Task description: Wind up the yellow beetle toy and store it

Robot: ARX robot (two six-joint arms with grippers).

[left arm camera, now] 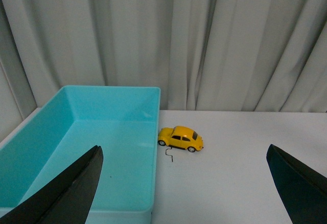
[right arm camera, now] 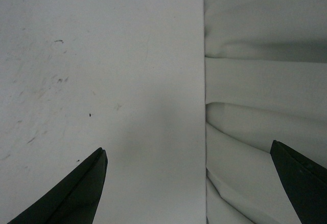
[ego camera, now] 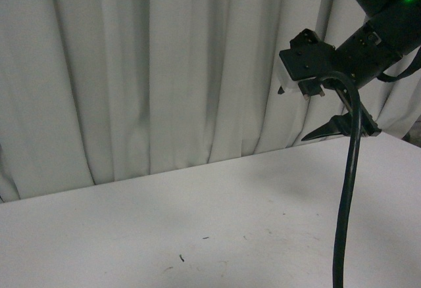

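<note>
Left wrist view shows the yellow beetle toy [left arm camera: 181,138] standing on the table [left arm camera: 245,178], just beside the turquoise bin's [left arm camera: 110,87] outer wall. Left gripper [left arm camera: 183,147] is spread wide and empty, well apart from it; right gripper [right arm camera: 188,150] also spread, holding nothing. I think a finger could strike the bin wall, and the car may roll away
</note>
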